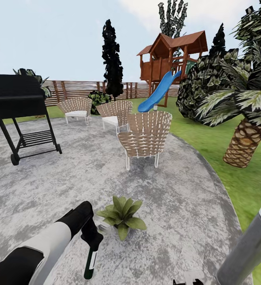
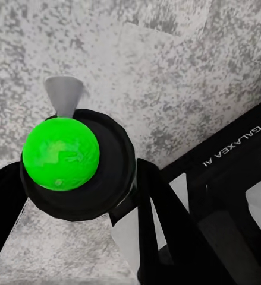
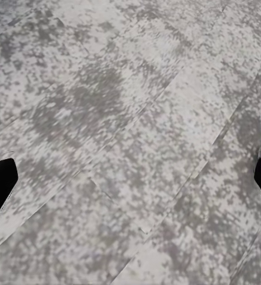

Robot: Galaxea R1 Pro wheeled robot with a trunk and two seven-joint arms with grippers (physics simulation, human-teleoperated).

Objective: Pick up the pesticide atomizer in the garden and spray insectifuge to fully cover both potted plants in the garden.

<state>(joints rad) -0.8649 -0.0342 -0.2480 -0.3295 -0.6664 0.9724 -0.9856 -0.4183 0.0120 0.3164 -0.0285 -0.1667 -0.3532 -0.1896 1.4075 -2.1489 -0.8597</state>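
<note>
Atomizer (image 1: pixel 90 264) held in left gripper (image 1: pixel 91 237), hanging body-down over the grey paving (image 1: pixel 67 170), bright green head (image 1: pixel 103 227) up at the fingers and facing the plant (image 1: pixel 122 213). From the left wrist, bottle seen end-on: bright green round top (image 2: pixel 60 154) ringed by dark body, pale nozzle (image 2: pixel 63 95) poking past it, black fingers (image 2: pixel 160 219) clamped to either side. Nozzle just beside the nearest leaves, roughly level with the rosette; pot hidden under foliage. Only this one rosette in sight.

Step in hand, by judgement: spraying this plant. To do well: nozzle kept aimed at the rosette's centre, not at the paving beneath; slow sweep across all leaves, far side included, since full cover is asked; bottle kept from tilting in the grip, the hold sitting high near the head. Nozzle direction possibly a little low, though the head view is too coarse to be sure.

Right gripper (image 3: pixel 130 172) spread wide, empty, dark fingertips at the two edges of its wrist view over bare paving.

Further out: wicker chairs (image 1: pixel 144 134), black grill (image 1: pixel 17 107), grey post (image 1: pixel 249 245), palm (image 1: pixel 245 134), slide (image 1: pixel 160 91), fence (image 1: pixel 75 89).
</note>
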